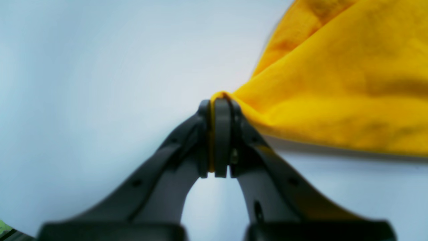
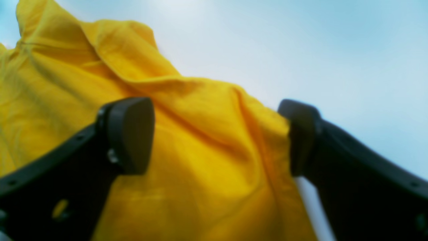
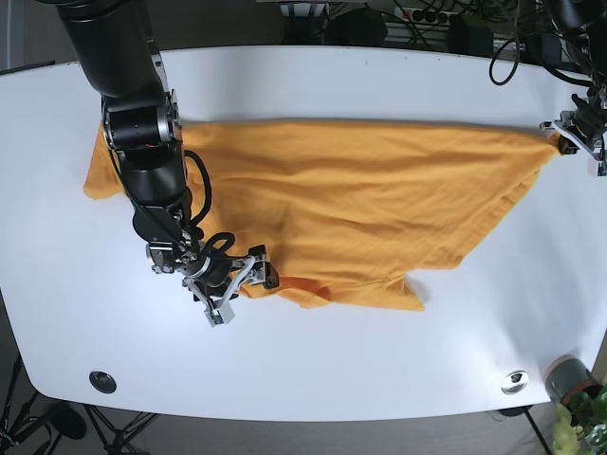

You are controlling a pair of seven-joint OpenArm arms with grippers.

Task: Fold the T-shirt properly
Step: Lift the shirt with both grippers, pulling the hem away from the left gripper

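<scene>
The yellow T-shirt lies spread and creased across the white table, one corner stretched to the right. My left gripper is at that right corner and is shut on the fabric. In the left wrist view the left gripper pinches a thin fold of the T-shirt just above the tabletop. My right gripper is at the shirt's lower left edge. Seen from the right wrist, the right gripper is open, and a bunched fold of the T-shirt sits between its fingers.
The right arm's black links reach over the shirt's left part. A black disc and a metal disc sit near the table's front edge. A pot with a plant stands past the front right corner. Cables lie behind the table.
</scene>
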